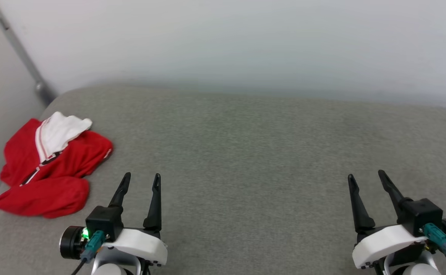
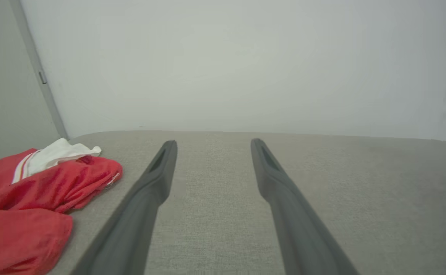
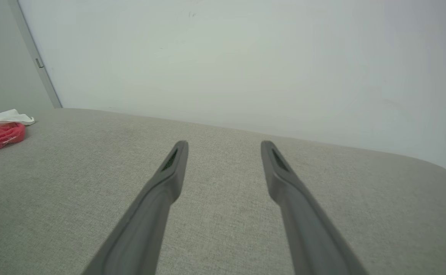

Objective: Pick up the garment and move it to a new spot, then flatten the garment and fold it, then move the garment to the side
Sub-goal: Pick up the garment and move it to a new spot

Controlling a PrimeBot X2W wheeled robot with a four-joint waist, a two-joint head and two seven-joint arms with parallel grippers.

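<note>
Crumpled red jersey T-shirt (image 1: 51, 168), white striped-trim sleeve on top, lies at the far left edge of the grey fabric surface (image 1: 245, 145), near the corner of the wall (image 1: 245, 38). Just right of it, not touching, is the left gripper (image 1: 141, 176), fingers spread with nothing between them. Well apart at lower right, the right gripper (image 1: 365, 175) is also spread and empty over bare fabric.

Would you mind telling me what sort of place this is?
Probably a plain indoor test space: a grey fabric-covered surface against a bare white wall, with one crumpled red-and-white garment lying on it.
</note>
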